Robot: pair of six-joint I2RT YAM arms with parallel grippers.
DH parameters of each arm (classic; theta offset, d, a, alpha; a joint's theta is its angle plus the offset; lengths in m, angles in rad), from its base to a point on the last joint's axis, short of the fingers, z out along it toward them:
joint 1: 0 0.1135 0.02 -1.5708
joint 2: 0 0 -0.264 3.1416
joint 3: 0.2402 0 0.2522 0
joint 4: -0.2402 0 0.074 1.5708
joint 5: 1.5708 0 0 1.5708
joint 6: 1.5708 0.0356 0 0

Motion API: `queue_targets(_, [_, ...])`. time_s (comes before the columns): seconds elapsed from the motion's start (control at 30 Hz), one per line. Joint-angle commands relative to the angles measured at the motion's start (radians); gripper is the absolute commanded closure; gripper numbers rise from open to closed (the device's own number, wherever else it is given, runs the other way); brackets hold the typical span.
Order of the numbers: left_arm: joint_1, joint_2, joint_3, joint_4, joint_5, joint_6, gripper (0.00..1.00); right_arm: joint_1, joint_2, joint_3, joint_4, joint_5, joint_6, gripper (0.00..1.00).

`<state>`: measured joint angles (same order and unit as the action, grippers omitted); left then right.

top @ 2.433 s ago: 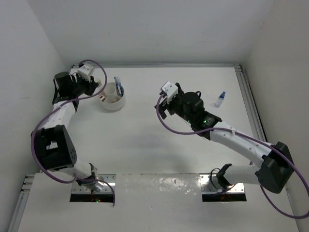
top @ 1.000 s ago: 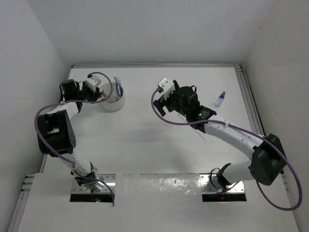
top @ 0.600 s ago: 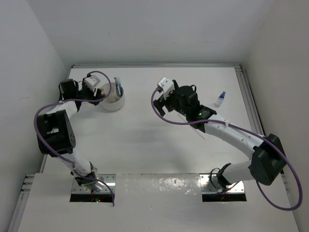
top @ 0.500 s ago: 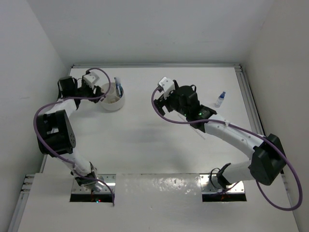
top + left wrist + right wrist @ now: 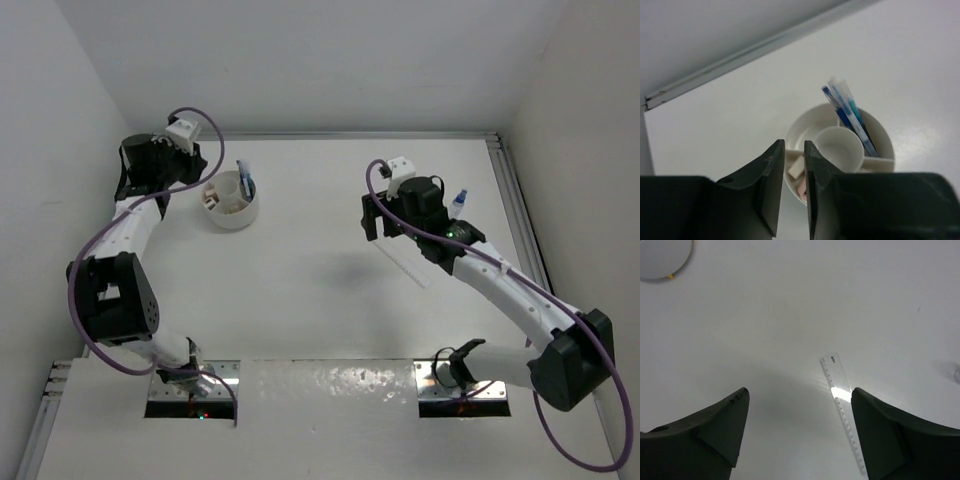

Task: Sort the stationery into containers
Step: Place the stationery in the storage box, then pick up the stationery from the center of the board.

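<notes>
Up above clear ruler (image 5: 841, 405), right pincer (image 5: 799, 395), jaws wide apart.

A short, round, white divided tub (image 5: 232, 205) is sitting at ten o'clock on the bench (image 5: 300, 300). Thin blue pens (image 5: 245, 178) are leaning in its two-o'clock compartment, and a white eraser (image 5: 796, 166) is lying in another. A clear plastic ruler (image 5: 410, 268) is lying flat toward three o'clock. A small blue-capped bottle (image 5: 458, 203) is standing upright at two o'clock.

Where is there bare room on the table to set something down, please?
Bare: the wide stretch between the white tub and the clear ruler, and the far strip behind both. Crowded: the right side, around the ruler and small bottle.
</notes>
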<state>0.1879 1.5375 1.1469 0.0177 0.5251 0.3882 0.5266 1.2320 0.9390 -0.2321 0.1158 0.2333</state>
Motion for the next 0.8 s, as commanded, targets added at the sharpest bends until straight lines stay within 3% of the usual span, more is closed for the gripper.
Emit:
queue_targets(0.0, [-0.085, -0.057, -0.013, -0.164, 0.048, 0.107, 0.77, -0.008, -0.063, -0.019, -0.047, 0.126, 0.142, 0.22])
queue_targets(0.03, [-0.114, -0.091, -0.019, -0.195, 0.079, 0.23, 0.71, -0.019, -0.074, -0.037, -0.07, 0.166, 0.171, 0.26])
queue_targets(0.1, [-0.175, -0.134, -0.042, -0.236, 0.099, 0.294, 0.65, -0.063, -0.095, -0.052, -0.091, 0.163, 0.192, 0.3])
queue_targets(0.27, [-0.243, -0.18, -0.099, -0.115, -0.005, 0.163, 0.56, -0.177, -0.08, -0.028, -0.197, -0.001, 0.256, 0.21])
queue_targets(0.4, [-0.246, -0.229, -0.165, 0.002, -0.098, 0.028, 0.53, -0.25, -0.091, -0.038, -0.251, 0.056, 0.307, 0.09])
queue_targets(0.5, [-0.245, -0.226, -0.157, 0.007, -0.236, -0.034, 0.53, -0.347, -0.075, -0.063, -0.239, 0.119, 0.348, 0.06])
queue_targets(0.63, [-0.245, -0.235, -0.176, 0.024, -0.228, -0.058, 0.53, -0.43, 0.007, -0.083, -0.13, 0.356, 0.351, 0.06])
queue_targets(0.77, [-0.245, -0.249, -0.207, 0.044, -0.214, -0.081, 0.53, -0.458, 0.135, -0.085, 0.113, 0.375, 0.252, 0.08])
